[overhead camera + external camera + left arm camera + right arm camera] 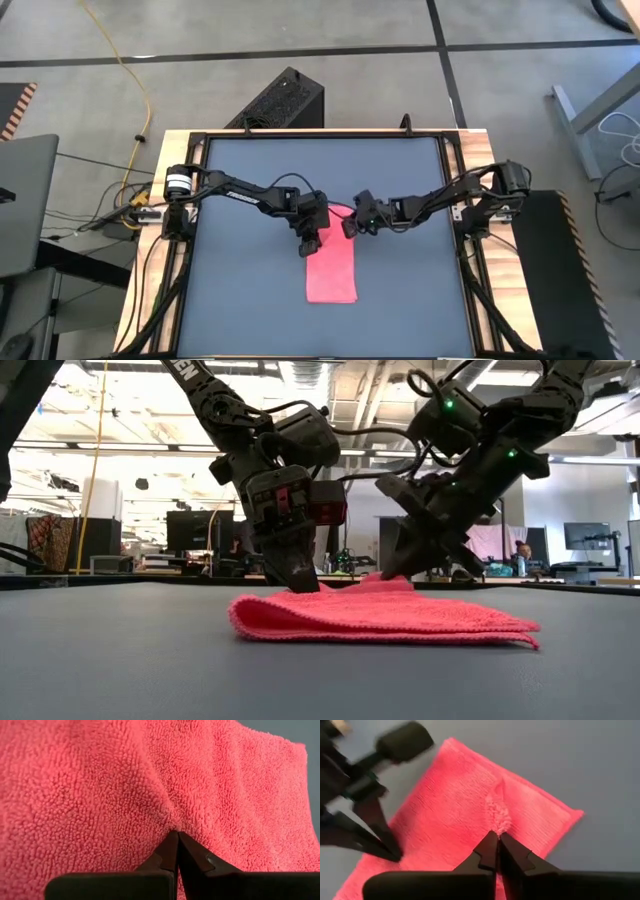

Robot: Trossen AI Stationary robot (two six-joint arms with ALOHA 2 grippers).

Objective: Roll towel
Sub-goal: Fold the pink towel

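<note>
High view: a dark grey tabletop [250, 300] in a wooden frame stands on a grey tiled floor, with a yellow cable [140, 90] trailing at the left and a black box [280, 100] beyond the far edge. The pink towel [333, 272] lies flat near the tabletop's centre, its long side running toward the near edge. The left gripper [310, 245] and right gripper [352, 225] both sit at the towel's far end.

Low view: an open workshop with monitors and ceiling lights lies behind the table. The towel [380, 617] shows as a flat folded stack; only its far edge is raised slightly.

Left wrist view: the left gripper [176, 834] has its fingers pressed together, pinching a small pucker of towel [100, 795] pile.

Right wrist view: the right gripper [497, 836] has its fingers nearly together, nipping a ridge of the towel [450, 805] near its far edge.

Progress, as a judgement: the grasp is established, but no roll is formed. The entire rolling motion toward the near edge remains.
</note>
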